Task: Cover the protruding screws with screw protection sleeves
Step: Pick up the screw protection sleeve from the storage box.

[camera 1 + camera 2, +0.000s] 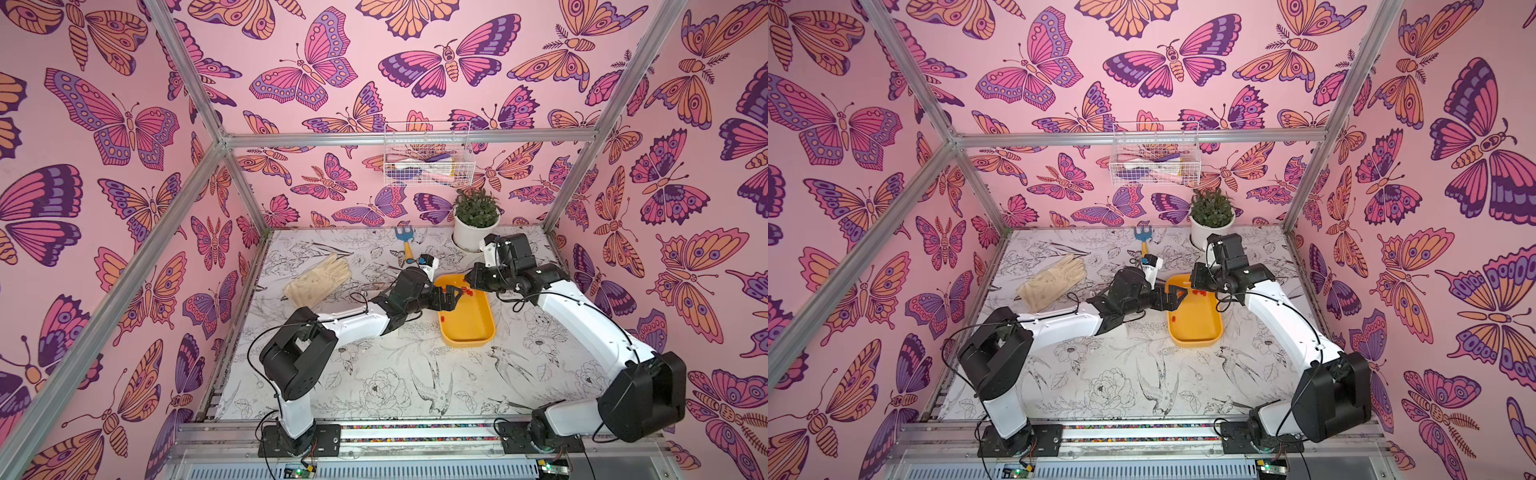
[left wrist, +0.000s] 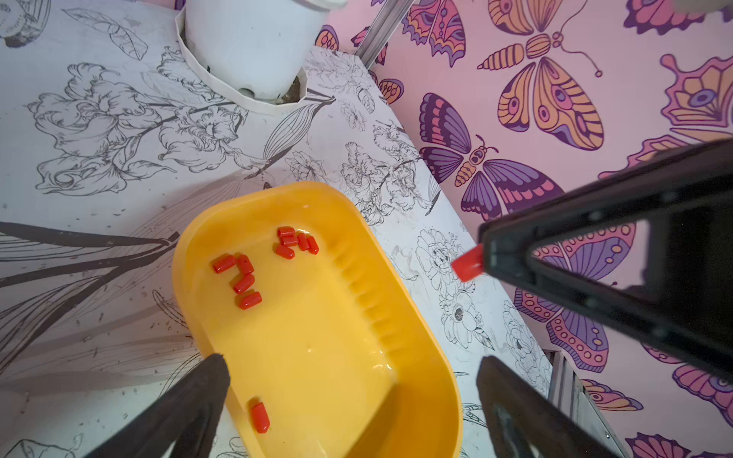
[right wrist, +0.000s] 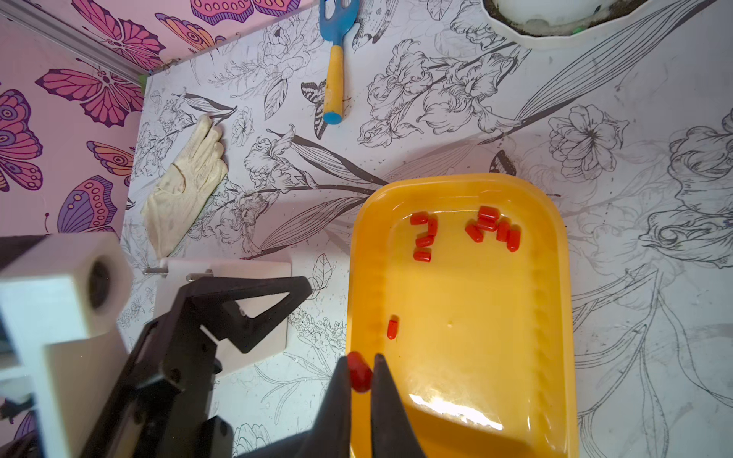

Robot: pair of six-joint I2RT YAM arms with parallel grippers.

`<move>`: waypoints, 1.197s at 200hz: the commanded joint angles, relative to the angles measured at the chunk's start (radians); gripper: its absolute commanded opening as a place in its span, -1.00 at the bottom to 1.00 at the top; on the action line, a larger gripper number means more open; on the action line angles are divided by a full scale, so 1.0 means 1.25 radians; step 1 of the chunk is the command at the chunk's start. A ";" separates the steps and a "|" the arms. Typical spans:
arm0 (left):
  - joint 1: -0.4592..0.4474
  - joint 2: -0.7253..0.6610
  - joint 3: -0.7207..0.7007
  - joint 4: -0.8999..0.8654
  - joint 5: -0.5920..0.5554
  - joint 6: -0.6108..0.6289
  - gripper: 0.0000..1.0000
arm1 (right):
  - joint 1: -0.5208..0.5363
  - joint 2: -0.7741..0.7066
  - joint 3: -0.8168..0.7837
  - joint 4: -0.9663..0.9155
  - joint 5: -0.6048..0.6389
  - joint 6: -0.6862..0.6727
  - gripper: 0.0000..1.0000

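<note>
The right tool (image 3: 361,372), pinching a red sleeve (image 3: 359,373) at the rim of the yellow tray (image 3: 557,277), should align its bore squarely with a screw (image 3: 156,271) beside the tray; the left tool (image 2: 353,359) gapes empty.

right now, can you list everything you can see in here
tray: one, yellow, table's right middle
loose sleeves: ten, red, in tray
held sleeve: one, red, in right hand
box: one, white, beside tray; two bare screws showing
glove: one, cream, far left of table
rake: one, blue and yellow, far side
potted plant: one, green, white pot, far right corner
wire basket: one, white, back wall
left hand: one, black, open over tray
right hand: one, black, shut on held sleeve
</note>
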 commanded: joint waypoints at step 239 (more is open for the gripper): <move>0.347 -0.433 -0.105 -0.419 0.048 0.075 1.00 | 0.133 0.123 0.238 -0.150 0.128 -0.098 -0.75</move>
